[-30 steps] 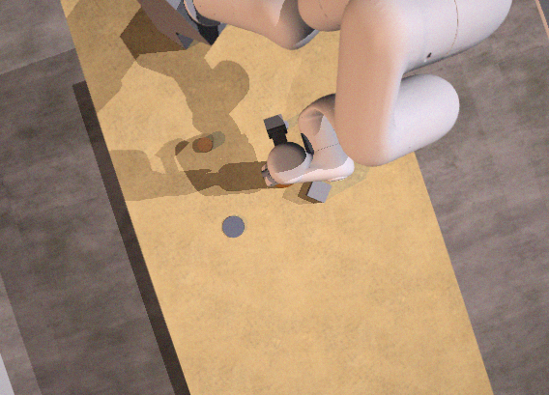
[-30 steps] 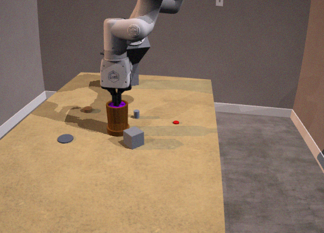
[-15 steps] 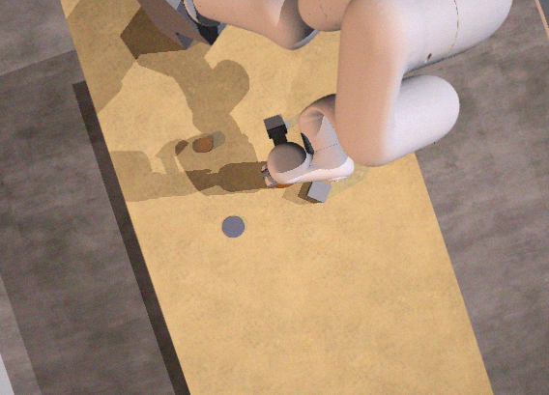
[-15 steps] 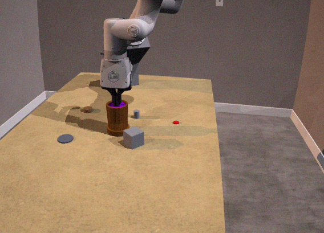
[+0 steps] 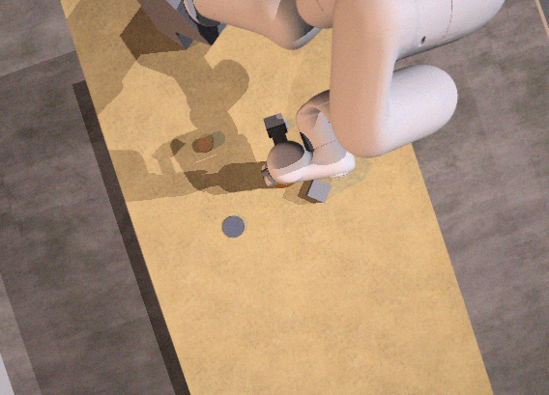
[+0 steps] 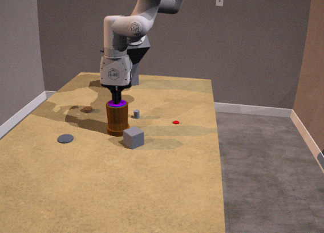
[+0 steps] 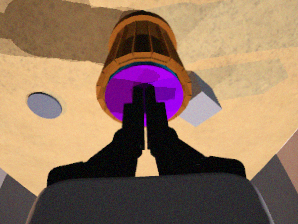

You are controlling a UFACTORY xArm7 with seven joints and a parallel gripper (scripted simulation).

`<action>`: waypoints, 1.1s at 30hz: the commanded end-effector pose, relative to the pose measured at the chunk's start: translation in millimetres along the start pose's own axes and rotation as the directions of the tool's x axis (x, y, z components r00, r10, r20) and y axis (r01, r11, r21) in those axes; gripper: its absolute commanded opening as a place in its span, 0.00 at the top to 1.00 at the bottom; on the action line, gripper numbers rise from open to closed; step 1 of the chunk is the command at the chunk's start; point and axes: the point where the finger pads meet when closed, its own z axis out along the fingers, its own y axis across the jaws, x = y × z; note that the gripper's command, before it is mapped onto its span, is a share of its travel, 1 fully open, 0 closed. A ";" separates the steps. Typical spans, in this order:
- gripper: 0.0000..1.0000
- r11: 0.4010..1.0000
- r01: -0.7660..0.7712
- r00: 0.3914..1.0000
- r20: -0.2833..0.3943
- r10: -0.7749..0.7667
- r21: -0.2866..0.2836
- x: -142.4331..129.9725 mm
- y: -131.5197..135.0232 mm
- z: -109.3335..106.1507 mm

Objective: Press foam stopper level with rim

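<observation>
A brown wooden jar stands upright on the tan table, also seen in the wrist view. A purple foam stopper sits in its mouth, its top about at the rim; in the wrist view the stopper fills the opening. My gripper is shut, empty, with the fingertips touching the middle of the stopper from straight above. In the overhead view the arm hides the jar; only an orange sliver shows.
A grey cube stands close to the jar's front right. A small grey cylinder is behind it. A grey disc lies left, a brown disc back left, a red disc right.
</observation>
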 end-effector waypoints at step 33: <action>1.00 1.000 -0.001 1.000 -0.002 0.001 0.000 -0.8 -0.2 -42.8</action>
